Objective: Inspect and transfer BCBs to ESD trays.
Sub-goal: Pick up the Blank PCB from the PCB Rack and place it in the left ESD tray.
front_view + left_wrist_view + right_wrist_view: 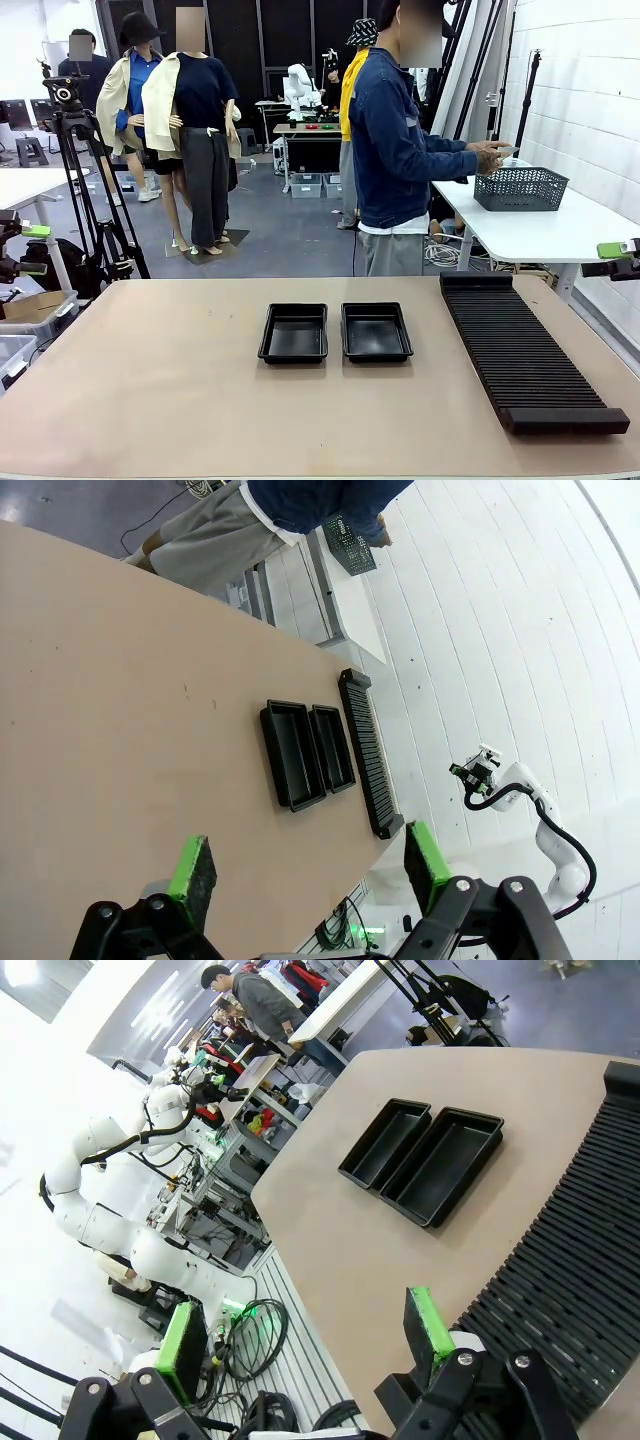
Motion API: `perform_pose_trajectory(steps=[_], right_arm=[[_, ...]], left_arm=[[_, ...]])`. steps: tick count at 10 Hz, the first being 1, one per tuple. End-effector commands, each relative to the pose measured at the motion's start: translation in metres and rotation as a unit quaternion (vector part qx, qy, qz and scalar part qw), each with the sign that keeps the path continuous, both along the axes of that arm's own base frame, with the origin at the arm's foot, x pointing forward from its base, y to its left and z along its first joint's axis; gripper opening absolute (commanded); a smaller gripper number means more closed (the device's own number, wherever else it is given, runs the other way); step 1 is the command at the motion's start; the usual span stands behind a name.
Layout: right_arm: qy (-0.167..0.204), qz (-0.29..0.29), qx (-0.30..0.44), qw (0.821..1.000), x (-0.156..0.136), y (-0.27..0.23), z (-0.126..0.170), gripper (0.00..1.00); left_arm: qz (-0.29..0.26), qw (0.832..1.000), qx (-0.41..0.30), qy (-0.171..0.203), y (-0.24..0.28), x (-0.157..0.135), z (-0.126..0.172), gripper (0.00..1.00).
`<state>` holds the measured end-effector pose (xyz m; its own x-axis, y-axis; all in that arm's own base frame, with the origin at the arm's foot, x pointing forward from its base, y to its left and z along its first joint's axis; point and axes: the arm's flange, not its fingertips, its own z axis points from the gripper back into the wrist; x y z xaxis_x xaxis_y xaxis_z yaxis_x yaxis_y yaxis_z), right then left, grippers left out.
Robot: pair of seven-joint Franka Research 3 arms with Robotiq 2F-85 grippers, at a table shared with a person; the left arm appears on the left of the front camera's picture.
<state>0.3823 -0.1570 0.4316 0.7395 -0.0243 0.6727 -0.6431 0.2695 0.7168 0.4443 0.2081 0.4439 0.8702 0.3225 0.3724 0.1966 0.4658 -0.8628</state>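
Left tool [310,858] and right tool [305,1325] gape wide, well apart from 2 ESD trays [294,309] side by side on the bench [150,380].

One ESD tray [293,335] lies at the middle of the table [150,380], the second ESD tray [376,332] just beside it on its right. A rack [525,350] lies along the right edge, from the far edge toward the near one.

Tan worktop [150,400] spans the foreground, surface matte. White painted brick wall [590,80] on the right side. Grey floor [290,225] beyond. White side table [545,232] near that wall carries a grey mesh basket [520,188]. Black camera tripod [90,200] stands at left. Dark panels [285,35] line the rear. Lighting even.
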Motion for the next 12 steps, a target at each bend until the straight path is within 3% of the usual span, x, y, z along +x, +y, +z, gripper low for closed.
perform_pose_trajectory(steps=[1,12], right_arm=[[0.002,0.001,0.004,1.0,0.0,-0.0002,-0.0007,1.0],[0.002,0.001,0.004,1.0,0.0,-0.0002,-0.0007,1.0]], left_arm=[[0.0,1.0,-0.007,0.001,0.0005,-0.0013,0.0018,1.0],[0.0,1.0,-0.007,0.001,0.0005,-0.0013,0.0018,1.0]])
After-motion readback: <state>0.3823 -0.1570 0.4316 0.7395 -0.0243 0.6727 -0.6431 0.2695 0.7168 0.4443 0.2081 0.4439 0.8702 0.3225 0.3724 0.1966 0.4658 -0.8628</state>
